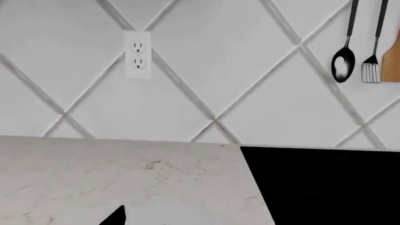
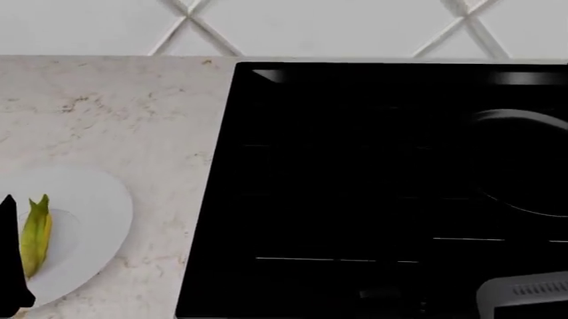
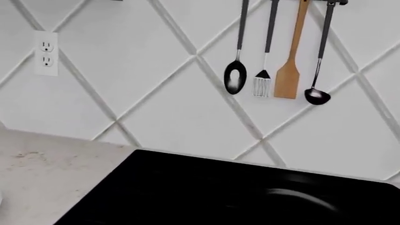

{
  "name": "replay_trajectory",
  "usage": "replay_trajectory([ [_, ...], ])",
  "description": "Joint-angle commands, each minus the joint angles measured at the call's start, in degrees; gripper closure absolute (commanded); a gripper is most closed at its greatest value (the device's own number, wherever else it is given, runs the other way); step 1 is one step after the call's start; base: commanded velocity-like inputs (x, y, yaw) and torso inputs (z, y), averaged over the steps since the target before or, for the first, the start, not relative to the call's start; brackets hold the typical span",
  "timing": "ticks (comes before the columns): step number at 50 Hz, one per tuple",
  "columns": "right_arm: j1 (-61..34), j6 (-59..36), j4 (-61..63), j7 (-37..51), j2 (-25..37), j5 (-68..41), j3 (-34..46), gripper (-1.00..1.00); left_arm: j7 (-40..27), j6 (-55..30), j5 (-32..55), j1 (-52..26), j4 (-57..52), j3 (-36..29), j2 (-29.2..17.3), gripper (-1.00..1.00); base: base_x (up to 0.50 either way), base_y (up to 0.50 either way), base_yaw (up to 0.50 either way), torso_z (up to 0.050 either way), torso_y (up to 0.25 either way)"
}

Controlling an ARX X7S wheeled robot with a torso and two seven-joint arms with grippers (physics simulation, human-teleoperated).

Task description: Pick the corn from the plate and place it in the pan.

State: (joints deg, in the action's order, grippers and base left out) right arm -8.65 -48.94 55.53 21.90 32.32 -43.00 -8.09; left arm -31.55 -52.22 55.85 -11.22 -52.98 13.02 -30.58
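The corn (image 2: pixel 36 234) lies on the plate (image 2: pixel 89 219), which sits at the near left corner of the pale stone surface (image 2: pixel 133 113). A dark part of the left arm (image 2: pixel 9 259) shows just beside the cob, seemingly lined up for a grasp, though its gripper is out of sight and I cannot tell whether it is released or clenched. The pan (image 2: pixel 523 163) rests on the black cooktop (image 2: pixel 355 186) toward the right edge, black on black, only its thin rim catching light; it looks empty from here. A grey piece of the right arm (image 2: pixel 523 292) hangs at the near right corner, its gripper unseen too. Nothing is lifted yet, so the pick comes first. Both wrist cameras face the tiled back wall (image 3: pixel 156 93), where utensils (image 3: pixel 275 70) hang.
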Motion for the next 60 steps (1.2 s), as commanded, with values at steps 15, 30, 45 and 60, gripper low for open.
replay_trajectory([
  [15,2.52,5.36,-2.26,-1.16,-1.97,3.64,4.28,-1.0,-31.3,-15.58,39.91,-20.79,16.99,-4.65,-9.87,-1.0,0.02,0.0,0.0,0.0,0.0],
  [30,4.11,8.4,-3.88,-2.62,-3.1,5.16,6.76,-1.0,-51.76,-11.92,67.79,-33.09,31.19,-22.33,-17.35,-1.0,0.0,0.0,0.0,0.0,0.001],
  [45,7.2,11.23,-4.71,-3.86,-2.41,5.39,5.31,-1.0,-51.11,-11.27,62.36,-37.93,35.68,-25.4,-14.86,-1.0,0.0,0.0,0.0,0.0,0.0],
  [60,8.47,11.43,-4.22,-3.84,-1.28,3.91,3.57,-1.0,-47.94,-6.32,52.27,-36.05,40.77,-25.76,-9.14,-1.0,0.0,0.0,0.0,0.0,0.0],
])
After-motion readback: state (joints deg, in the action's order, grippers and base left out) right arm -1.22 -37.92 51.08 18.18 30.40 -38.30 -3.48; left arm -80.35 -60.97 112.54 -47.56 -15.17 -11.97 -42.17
